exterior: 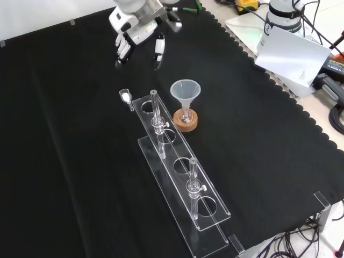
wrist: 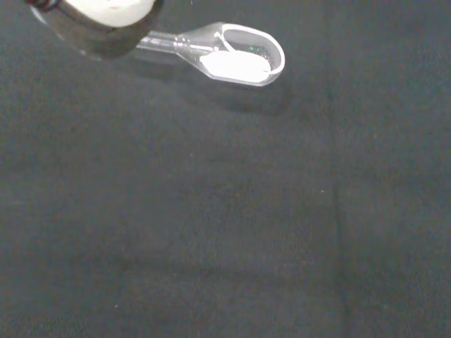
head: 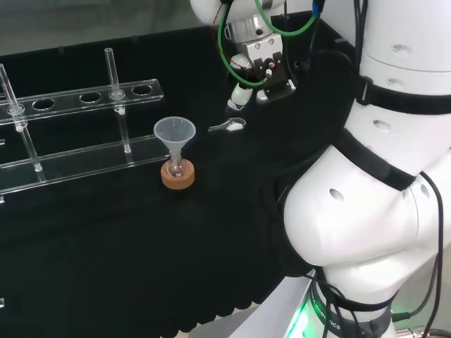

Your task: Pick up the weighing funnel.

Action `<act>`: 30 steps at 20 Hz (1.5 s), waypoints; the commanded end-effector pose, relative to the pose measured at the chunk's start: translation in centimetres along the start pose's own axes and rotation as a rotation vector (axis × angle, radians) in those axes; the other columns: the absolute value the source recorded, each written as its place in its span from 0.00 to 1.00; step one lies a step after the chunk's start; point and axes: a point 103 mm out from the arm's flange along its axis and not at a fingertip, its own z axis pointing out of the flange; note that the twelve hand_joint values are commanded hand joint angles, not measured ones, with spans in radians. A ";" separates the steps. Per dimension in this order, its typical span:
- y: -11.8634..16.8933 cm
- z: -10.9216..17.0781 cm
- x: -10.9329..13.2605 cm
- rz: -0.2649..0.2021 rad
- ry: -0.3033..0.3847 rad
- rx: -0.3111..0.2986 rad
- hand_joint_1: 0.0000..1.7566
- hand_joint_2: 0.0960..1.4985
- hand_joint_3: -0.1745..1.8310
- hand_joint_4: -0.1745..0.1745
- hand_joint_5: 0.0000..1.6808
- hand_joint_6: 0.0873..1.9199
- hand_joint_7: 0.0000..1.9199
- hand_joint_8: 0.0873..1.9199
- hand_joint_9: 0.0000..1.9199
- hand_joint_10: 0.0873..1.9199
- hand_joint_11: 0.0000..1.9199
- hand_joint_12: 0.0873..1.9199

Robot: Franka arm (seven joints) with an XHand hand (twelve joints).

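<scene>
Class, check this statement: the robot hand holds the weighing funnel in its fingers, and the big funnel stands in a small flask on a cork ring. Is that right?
No. The front view shows the weighing funnel lying on the cloth, apart from the robot hand, whose straight fingers hold nothing. The big funnel does stand in its flask on the cork ring.

cloth (wrist: pixel 211 232) was matt black, finely woven. weighing funnel (wrist: pixel 243 60) looked clear, glossy. funnel (head: pixel 175 132) was translucent, smooth; its stand (head: pixel 177 179) rough cork. rack (exterior: pixel 176 151) was clear glossy plastic.
</scene>
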 end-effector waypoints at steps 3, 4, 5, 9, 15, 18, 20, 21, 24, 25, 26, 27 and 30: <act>3.6 2.2 -1.7 -0.040 0.014 0.007 0.47 0.46 0.19 0.33 0.29 0.00 0.21 0.33 0.37 0.23 0.29 0.65; 3.8 2.5 -1.8 -0.043 0.023 0.007 0.47 0.46 0.19 0.33 0.29 0.00 0.21 0.33 0.37 0.23 0.29 0.65; 4.1 2.7 -1.9 -0.045 0.022 0.012 0.47 0.45 0.20 0.33 0.29 0.00 0.21 0.33 0.37 0.24 0.29 0.65; 5.1 3.6 -2.0 -0.051 0.018 0.025 0.47 0.42 0.25 0.34 0.30 0.00 0.21 0.34 0.36 0.25 0.29 0.65; 6.6 5.0 -2.2 -0.048 0.028 0.037 0.47 0.41 0.26 0.36 0.31 0.00 0.22 0.34 0.36 0.25 0.29 0.65; 7.4 5.3 -2.2 -0.053 0.026 0.041 0.47 0.41 0.27 0.36 0.33 0.00 0.22 0.34 0.37 0.25 0.29 0.65; 7.8 5.5 -2.2 -0.056 0.023 0.046 0.47 0.41 0.27 0.37 0.33 0.00 0.22 0.35 0.37 0.25 0.29 0.65; 8.0 5.6 -2.1 -0.058 0.020 0.050 0.47 0.40 0.28 0.37 0.33 0.00 0.23 0.34 0.37 0.25 0.29 0.65; 8.6 6.1 -1.9 -0.063 0.021 0.067 0.47 0.39 0.29 0.37 0.34 0.00 0.23 0.34 0.37 0.25 0.29 0.65; 8.8 6.2 -1.8 -0.064 0.017 0.071 0.47 0.39 0.29 0.37 0.34 0.00 0.23 0.34 0.37 0.25 0.29 0.65; 8.9 6.4 -1.7 -0.066 0.015 0.075 0.47 0.39 0.29 0.37 0.34 0.00 0.23 0.33 0.37 0.25 0.29 0.65; 9.0 6.5 -1.7 -0.068 0.012 0.078 0.47 0.39 0.29 0.37 0.34 0.00 0.23 0.33 0.37 0.25 0.29 0.65; 9.3 6.8 -1.6 -0.070 -0.011 0.086 0.47 0.39 0.30 0.38 0.34 0.00 0.23 0.33 0.37 0.25 0.29 0.65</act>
